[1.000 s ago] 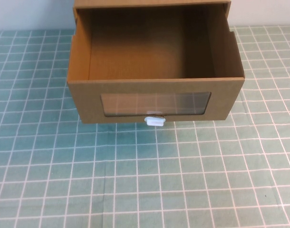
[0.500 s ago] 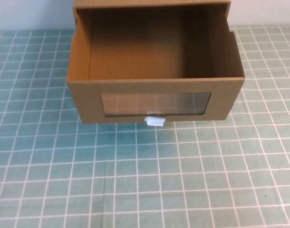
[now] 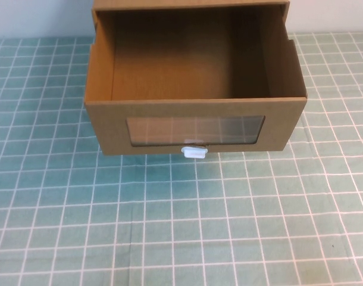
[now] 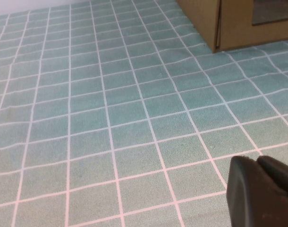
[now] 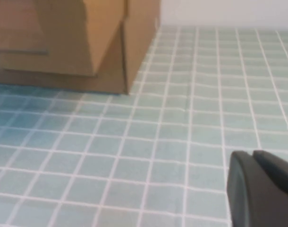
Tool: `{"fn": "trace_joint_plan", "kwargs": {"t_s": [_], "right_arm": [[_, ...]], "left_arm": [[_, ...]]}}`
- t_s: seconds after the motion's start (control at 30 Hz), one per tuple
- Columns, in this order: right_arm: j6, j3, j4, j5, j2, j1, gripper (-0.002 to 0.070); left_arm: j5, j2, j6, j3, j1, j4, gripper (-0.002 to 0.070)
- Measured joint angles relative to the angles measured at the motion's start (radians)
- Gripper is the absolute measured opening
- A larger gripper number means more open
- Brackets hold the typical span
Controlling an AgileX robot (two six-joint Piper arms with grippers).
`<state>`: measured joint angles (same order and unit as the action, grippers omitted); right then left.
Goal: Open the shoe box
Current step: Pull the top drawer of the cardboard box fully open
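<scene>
Left wrist view: my left gripper (image 4: 257,163) is hovering over the green gridded tablecloth (image 4: 111,118) in the lower right corner of the frame, jaws pressed together. Right wrist view: my right gripper (image 5: 252,156) is occupying the same lower right corner, jaws likewise together. High view: the cloth is filling the lower half of the frame. Beyond it, at upper centre, the shoe box (image 3: 110,128) is standing with its drawer pulled out, brown inner walls showing. A white pull tab (image 3: 193,151) is projecting just below the clear window (image 3: 194,130) in the front panel.
</scene>
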<state>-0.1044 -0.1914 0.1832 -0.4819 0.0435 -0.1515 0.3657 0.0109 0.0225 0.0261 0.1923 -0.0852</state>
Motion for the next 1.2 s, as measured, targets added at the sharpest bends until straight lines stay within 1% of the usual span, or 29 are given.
{"fn": "trace_joint_plan", "kwargs": {"t_s": [0.17, 0.37, 1.2], "right_arm": [[0.059, 0.093, -0.126, 0.030, -0.050, 0.004, -0.0013], [0.162, 0.208, -0.149, 0.094, -0.053, 0.027, -0.0013], [0.182, 0.215, -0.155, 0.103, -0.053, 0.029, -0.0013]], "left_arm": [[0.000, 0.000, 0.000, 0.000, 0.000, 0.000, -0.0005], [0.000, 0.002, 0.000, 0.000, -0.001, 0.000, -0.0005], [0.002, 0.002, 0.000, 0.000, -0.002, 0.000, -0.0005]]}}
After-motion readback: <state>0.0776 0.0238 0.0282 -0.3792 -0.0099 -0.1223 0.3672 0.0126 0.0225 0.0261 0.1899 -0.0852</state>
